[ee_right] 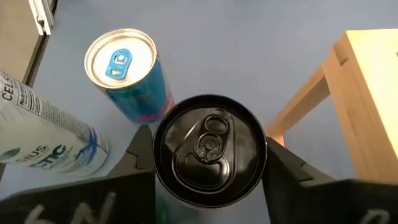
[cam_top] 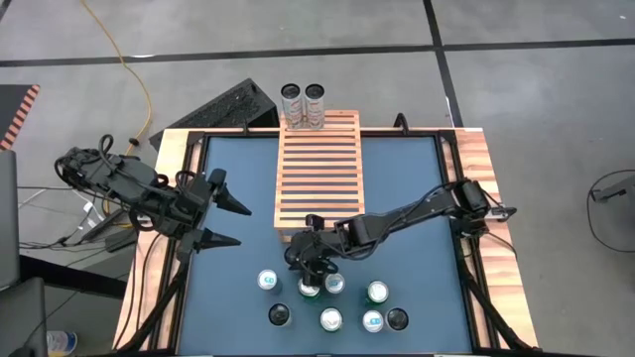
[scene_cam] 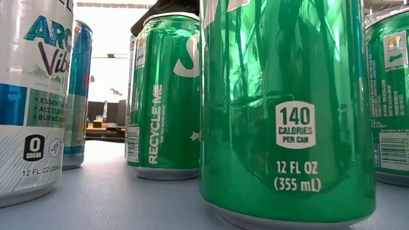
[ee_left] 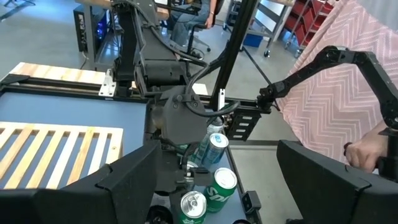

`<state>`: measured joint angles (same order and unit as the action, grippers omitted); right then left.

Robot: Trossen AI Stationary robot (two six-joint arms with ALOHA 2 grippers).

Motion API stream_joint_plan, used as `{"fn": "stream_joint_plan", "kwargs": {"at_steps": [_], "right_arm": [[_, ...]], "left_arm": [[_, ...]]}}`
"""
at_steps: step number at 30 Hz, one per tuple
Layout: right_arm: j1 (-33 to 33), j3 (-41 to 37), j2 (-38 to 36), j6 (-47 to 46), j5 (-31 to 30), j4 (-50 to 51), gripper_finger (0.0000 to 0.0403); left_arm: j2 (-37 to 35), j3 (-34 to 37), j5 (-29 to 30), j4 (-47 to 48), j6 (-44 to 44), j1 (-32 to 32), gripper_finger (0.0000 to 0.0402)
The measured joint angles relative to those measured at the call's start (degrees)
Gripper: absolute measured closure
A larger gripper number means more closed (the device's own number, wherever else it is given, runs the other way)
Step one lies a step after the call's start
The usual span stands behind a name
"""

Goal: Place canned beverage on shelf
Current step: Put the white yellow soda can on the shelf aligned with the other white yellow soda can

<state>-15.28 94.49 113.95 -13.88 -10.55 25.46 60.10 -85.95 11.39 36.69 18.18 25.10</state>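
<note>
A can with a black top [ee_right: 210, 149] stands among several cans near the table's front edge, just in front of the shelf's near end. My right gripper [cam_top: 312, 270] is shut on it, reaching in from the table's right side. Other cans show in the low view [scene_cam: 163, 96], their bases on the blue table top. The shelf [cam_top: 317, 174], a slatted wooden rack, lies in the middle of the table, and two cans [cam_top: 303, 105] stand at its far end. My left gripper [cam_top: 238, 224] hangs open above the table's left part, holding nothing. My right gripper pinches the can's upper wall, just under the rim [ee_right: 158, 158], between its two fingers [ee_right: 140, 158], one on either side. The fingers slant down from above and from the table's right. The can stands upright with its base [scene_cam: 163, 172] on the table.
A blue and red can [ee_right: 127, 71] and a white can [ee_right: 43, 137] stand close beyond the held one. More cans [cam_top: 372, 320] stand toward the front edge, and a large green can [scene_cam: 287, 108] fills the low view. A wooden border [cam_top: 481, 188] frames the table. A person's hand [ee_left: 367, 152] shows beyond it.
</note>
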Motion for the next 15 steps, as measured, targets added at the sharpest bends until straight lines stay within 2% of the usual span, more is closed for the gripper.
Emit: {"fn": "stream_joint_plan", "kwargs": {"at_steps": [10, 15], "right_arm": [[0.36, 12.15, 0.31, 3.84, 0.33, 9.77, 0.0251], [0.82, 21.38, 0.12, 7.79, 3.63, 14.61, 0.0251]], "left_arm": [[0.00, 0.00, 0.00, 0.03, -1.75, 0.00, 0.0095], [0.00, 0.00, 0.08, 0.51, -3.65, -0.01, 0.0095]]}}
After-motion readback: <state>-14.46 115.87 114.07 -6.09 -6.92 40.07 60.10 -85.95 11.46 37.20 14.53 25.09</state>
